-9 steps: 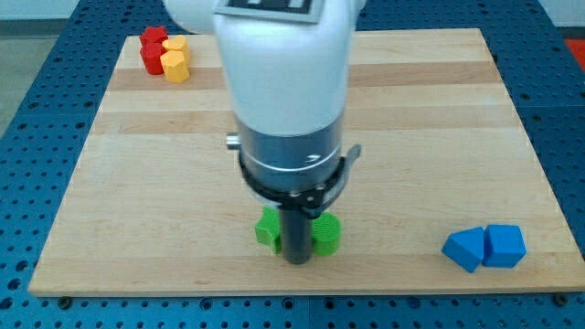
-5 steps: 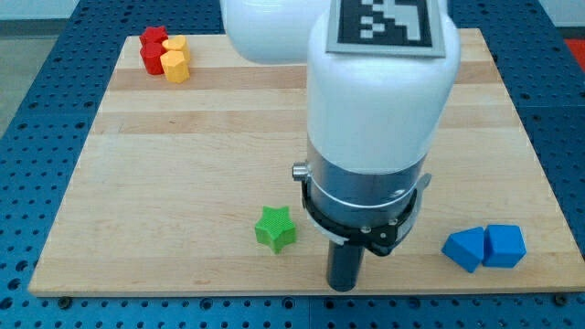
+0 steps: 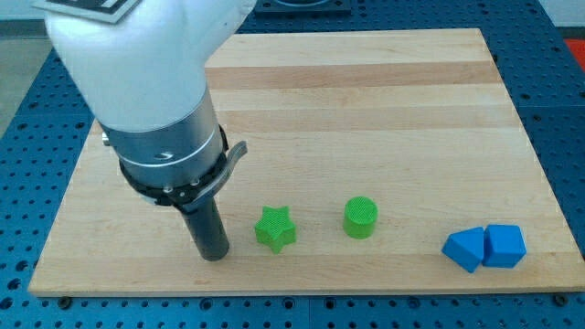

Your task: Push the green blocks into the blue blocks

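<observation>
A green star block [image 3: 275, 228] lies near the view's bottom, left of centre. A green cylinder block [image 3: 361, 217] stands to its right, apart from it. Two blue blocks sit touching at the view's bottom right: a blue wedge-like block [image 3: 463, 248] and a blue cube [image 3: 505, 245]. My tip [image 3: 215, 255] rests on the board just left of the green star, with a small gap between them. The arm's large white and grey body hides the board's upper left.
The wooden board [image 3: 411, 110] ends close below the blocks, with a blue perforated table around it. The red and yellow blocks seen earlier at the top left are hidden behind the arm.
My tip has swung from between the green blocks to the right, then back to the left of the green star. The green cylinder now stands further right than before. The star and blue blocks have not moved.
</observation>
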`<state>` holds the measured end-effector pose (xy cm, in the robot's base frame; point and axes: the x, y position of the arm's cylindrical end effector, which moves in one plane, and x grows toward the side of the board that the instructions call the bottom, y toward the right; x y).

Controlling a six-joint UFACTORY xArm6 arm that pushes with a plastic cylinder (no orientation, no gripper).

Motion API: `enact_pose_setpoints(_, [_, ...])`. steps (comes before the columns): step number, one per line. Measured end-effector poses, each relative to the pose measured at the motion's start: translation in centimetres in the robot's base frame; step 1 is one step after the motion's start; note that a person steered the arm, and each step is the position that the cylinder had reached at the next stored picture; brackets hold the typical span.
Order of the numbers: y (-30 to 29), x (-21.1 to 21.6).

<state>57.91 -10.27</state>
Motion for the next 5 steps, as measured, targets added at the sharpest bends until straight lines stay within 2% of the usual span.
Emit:
enact_pose_setpoints(3, [4.3, -0.8])
enact_pose_setpoints(5, [6.0, -3.0])
